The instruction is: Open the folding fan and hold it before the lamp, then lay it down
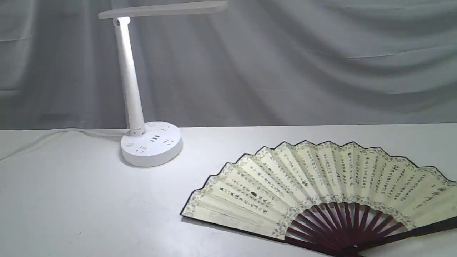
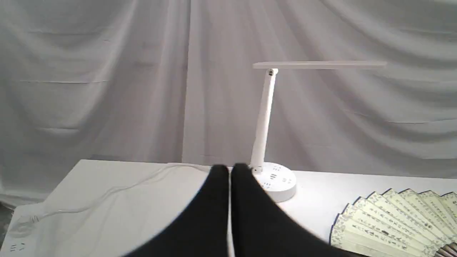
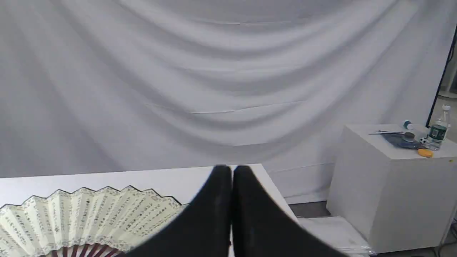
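Your folding fan lies flat and fully spread on the white counter, in the near right part of the exterior view, with its right end running off that picture's edge. Its pivot sits at the near edge of the counter, and the dark maroon ribs radiate from there, so the cream leaf arcs away toward the grey backdrop. The long axis runs left to right across the exterior view, from the left guard resting on the counter to the right guard passing out of frame. The lamp stands upright at the back left, well apart from the fan, its flat head stretching level to the right from the top of the stem. Your left hand has its two black fingers pressed together with nothing between them. It points toward the lamp's base, and the fan lies on the counter off to its side, apart from it. Your right hand is likewise closed and empty. The fan lies just beside it, with one end of the leaf hidden behind the fingers, but they do not touch.
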`<state>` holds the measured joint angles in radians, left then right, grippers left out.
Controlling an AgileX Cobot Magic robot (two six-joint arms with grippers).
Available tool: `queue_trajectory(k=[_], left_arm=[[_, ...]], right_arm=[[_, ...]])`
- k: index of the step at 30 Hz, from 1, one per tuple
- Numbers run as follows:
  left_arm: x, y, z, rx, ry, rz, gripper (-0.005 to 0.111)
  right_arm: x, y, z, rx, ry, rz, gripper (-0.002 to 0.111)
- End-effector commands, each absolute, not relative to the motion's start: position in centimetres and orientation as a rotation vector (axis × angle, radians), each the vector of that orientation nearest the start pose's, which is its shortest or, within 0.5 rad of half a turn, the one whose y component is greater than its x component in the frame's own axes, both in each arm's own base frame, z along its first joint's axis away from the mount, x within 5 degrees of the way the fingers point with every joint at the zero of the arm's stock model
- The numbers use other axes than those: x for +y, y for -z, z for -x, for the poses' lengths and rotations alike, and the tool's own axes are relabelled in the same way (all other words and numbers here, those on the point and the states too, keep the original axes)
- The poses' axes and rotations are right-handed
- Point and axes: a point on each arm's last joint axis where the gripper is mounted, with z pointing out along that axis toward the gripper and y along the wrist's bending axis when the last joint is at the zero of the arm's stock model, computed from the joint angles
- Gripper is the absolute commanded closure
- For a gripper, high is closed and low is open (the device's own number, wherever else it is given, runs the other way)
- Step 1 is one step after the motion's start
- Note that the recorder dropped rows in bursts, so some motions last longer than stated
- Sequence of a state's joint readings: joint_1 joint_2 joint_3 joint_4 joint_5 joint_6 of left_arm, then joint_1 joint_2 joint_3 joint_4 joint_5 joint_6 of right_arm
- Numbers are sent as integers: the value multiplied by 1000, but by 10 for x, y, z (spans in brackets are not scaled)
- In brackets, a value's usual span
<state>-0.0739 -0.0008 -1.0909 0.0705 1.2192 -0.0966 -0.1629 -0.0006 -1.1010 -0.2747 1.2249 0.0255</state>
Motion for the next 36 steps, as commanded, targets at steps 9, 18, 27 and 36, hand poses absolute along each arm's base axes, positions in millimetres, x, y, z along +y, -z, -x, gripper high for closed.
queue_trajectory(k=[9,18,27,36], left_arm=[[9,-369,66,1686,63,41,107],[3,-326,-2,1531,70,11,107],[0,-297,-27,1427,84,-4,107],[-2,-271,-40,1445,84,-10,107]], right_arm=[[-10,-355,71,1821,371,-268,108],[-13,-315,14,1789,325,-178,108],[-11,-289,-25,1546,281,-85,108],[-11,-240,-44,1634,213,-99,108]])
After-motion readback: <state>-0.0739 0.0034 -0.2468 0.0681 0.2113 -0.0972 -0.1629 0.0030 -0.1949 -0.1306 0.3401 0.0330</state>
